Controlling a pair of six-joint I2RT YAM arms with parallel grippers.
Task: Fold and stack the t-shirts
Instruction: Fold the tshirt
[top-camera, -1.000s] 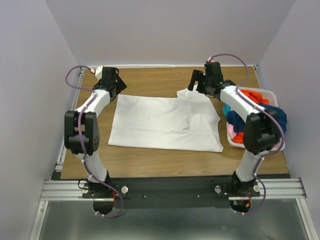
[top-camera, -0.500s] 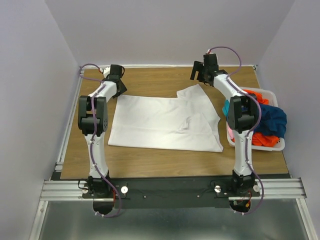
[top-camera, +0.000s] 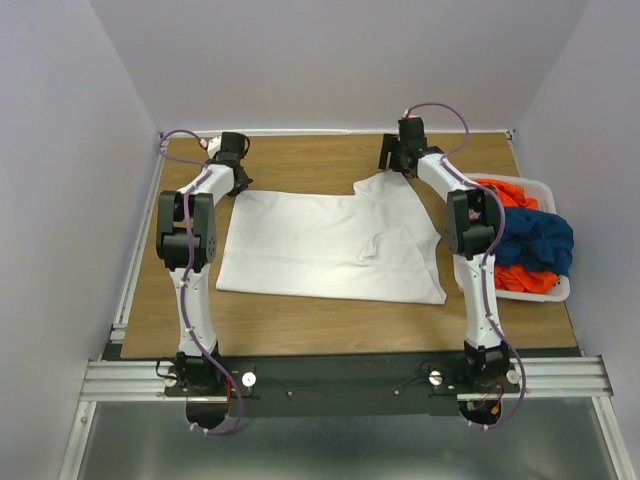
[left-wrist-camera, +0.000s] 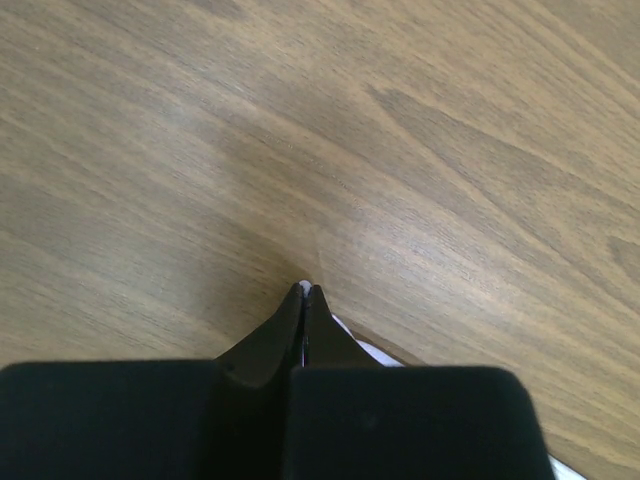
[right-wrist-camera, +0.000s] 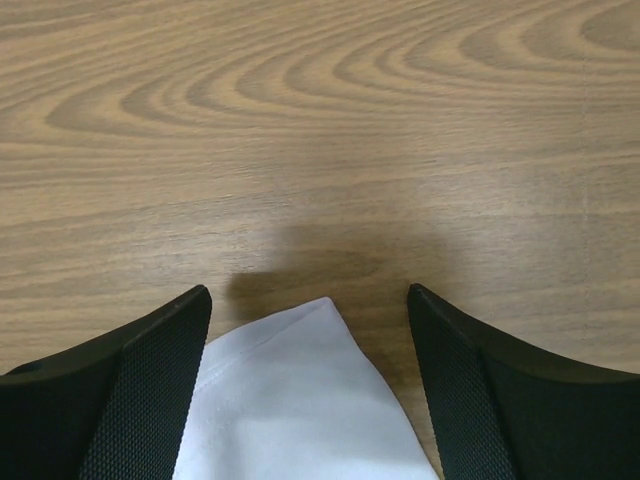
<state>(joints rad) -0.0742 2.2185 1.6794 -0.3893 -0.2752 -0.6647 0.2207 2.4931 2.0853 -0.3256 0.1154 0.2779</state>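
A plain white t-shirt (top-camera: 330, 245) lies spread flat on the wooden table. My left gripper (top-camera: 239, 185) is at its far left corner, and in the left wrist view the gripper (left-wrist-camera: 304, 290) is shut with a sliver of the white cloth (left-wrist-camera: 366, 351) pinched at the tips. My right gripper (top-camera: 389, 167) is at the shirt's far right corner. There the gripper (right-wrist-camera: 308, 300) stands open, its fingers either side of the pointed white corner (right-wrist-camera: 300, 400) without touching it. Orange (top-camera: 505, 193) and dark blue (top-camera: 541, 240) t-shirts are heaped in the bin.
A white plastic bin (top-camera: 513, 293) stands at the table's right edge beside the right arm. Bare wood (top-camera: 320, 155) runs along the back edge beyond the shirt. Grey walls close in the left, back and right.
Both arms have stretched toward the back edge. The left gripper has closed on the shirt's far left corner. The right gripper has come down over the far right corner.
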